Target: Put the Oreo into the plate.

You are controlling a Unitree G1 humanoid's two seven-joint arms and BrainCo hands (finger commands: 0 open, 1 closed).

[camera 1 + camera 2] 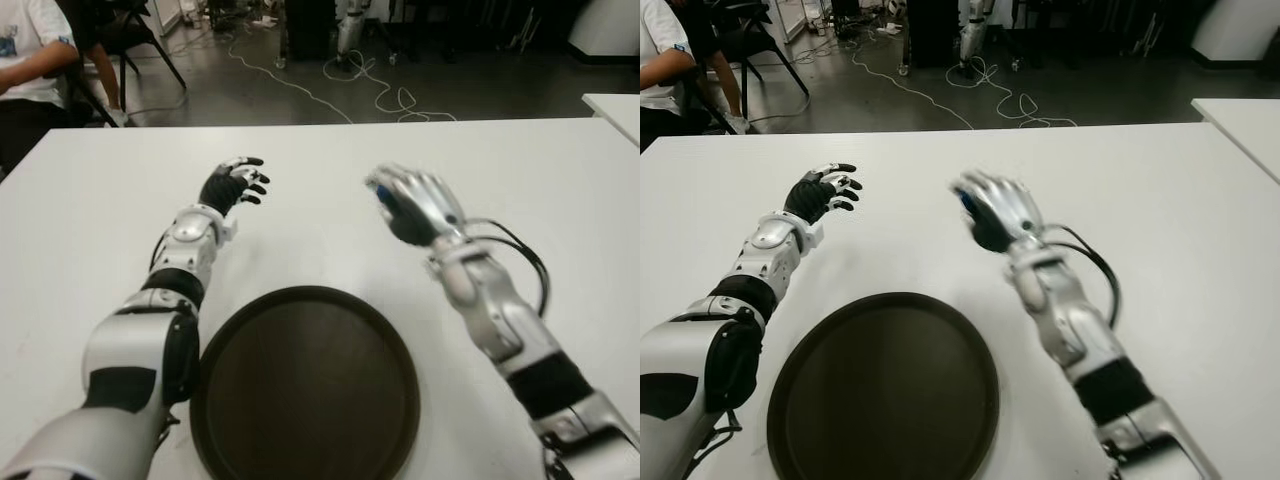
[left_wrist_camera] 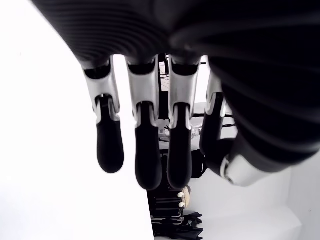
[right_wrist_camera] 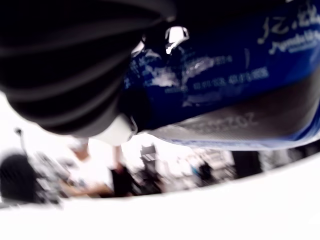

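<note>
Clasping the blue Oreo pack (image 3: 225,75) inside its curled fingers, the right hand (image 1: 415,205) holds something probably light, crinkly and crushable, best gripped across its flat sides, beyond the plate (image 1: 305,385); the left hand (image 1: 235,183) hangs relaxed, empty.

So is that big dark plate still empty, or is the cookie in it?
Empty. The plate shows only bare dark surface. The blue Oreo pack is in the right hand, above the table beyond the plate.

The plate (image 1: 305,385) lies on the worktop (image 1: 560,180) nearest the robot. Beyond it, the left robot hand (image 1: 234,185) shows to its left, and the right robot hand (image 1: 412,205), holding the Oreo pack (image 3: 225,85), to its right.
</note>
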